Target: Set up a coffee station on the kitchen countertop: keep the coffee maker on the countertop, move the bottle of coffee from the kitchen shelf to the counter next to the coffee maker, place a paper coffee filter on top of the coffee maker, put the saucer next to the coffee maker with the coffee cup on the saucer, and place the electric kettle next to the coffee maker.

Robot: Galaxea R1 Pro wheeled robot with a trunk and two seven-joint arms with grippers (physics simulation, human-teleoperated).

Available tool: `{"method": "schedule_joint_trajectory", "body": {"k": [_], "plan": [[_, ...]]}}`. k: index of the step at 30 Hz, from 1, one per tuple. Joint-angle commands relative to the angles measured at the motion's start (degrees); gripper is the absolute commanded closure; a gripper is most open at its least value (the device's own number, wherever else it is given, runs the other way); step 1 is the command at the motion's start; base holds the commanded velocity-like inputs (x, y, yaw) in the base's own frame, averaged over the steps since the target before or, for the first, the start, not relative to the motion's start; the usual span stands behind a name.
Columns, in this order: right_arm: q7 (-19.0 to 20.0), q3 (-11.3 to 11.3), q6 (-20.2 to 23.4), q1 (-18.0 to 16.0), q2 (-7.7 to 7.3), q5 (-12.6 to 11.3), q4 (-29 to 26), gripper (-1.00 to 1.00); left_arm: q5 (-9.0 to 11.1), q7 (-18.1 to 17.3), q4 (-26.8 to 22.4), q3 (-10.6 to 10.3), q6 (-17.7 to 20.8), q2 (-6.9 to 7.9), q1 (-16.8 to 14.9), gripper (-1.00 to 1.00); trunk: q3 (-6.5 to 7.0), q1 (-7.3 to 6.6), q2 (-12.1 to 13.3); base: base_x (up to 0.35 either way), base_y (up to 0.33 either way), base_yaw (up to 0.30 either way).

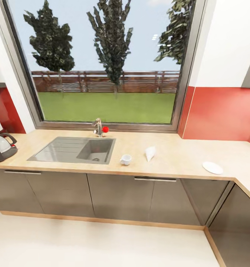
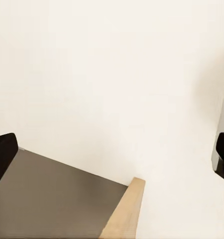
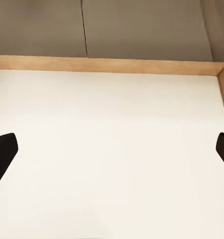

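With both hands (image 2: 112,149) (image 3: 112,149) wide open and empty over the floor, the countertop (image 1: 177,155) is best approached squarely near the cup (image 1: 125,159), filter (image 1: 150,152) and saucer (image 1: 212,167), the coffee maker (image 1: 0,142) sitting far left.

No text, labels, brands or nos. readable anywhere. Black-and-white coffee maker (image 1: 0,144) at the left end of the light wooden countertop (image 1: 177,155): no legible marking. Small white cup (image 1: 125,159), white paper filter (image 1: 150,152) and round white saucer (image 1: 213,167): all plain. Grey cabinet fronts (image 1: 117,196) & red wall panel (image 1: 221,113): no signs.
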Motion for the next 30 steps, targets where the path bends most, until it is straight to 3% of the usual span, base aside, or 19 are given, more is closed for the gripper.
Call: {"method": "schedule_joint_trajectory", "body": {"k": [1, 11, 24, 25, 30], "plan": [[-0.13, -0.57, -0.52, -0.37, 0.36, -0.17, -0.30, -1.00, 0.17, -0.03, 0.12, 0.25, -0.33, -0.10, 0.07, -1.00, -0.11, 0.03, -0.11, 0.016, 0.000, 0.000], [-2.19, -1.23, -3.72, -3.63, 3.60, -2.24, -3.54, -1.00, 0.28, -0.51, 0.27, 0.36, -0.36, -0.08, 0.14, -1.00, -0.11, 0.03, -0.11, 0.153, 0.000, 0.000], [-2.21, -1.25, -1.34, -7.86, 3.71, -2.26, -7.75, -1.00, 0.34, -0.68, 0.98, 0.42, -0.29, 0.80, 0.31, -1.00, -0.11, 0.03, -0.11, 0.315, 0.000, 0.000], [-2.21, -1.26, 4.43, -9.25, 3.69, -2.25, -45.09, -1.00, 0.35, -0.68, 0.98, 0.42, -0.29, 1.05, 0.32, -1.00, -0.11, 0.03, -0.11, 0.338, 0.000, 0.000], [-2.22, -1.27, 10.17, -13.01, 3.56, -2.10, -50.89, -1.00, 0.41, -0.68, 1.62, 0.42, -0.19, 1.47, 0.72, -1.00, -0.11, 0.03, -0.11, 0.339, 0.000, 0.000]]}}
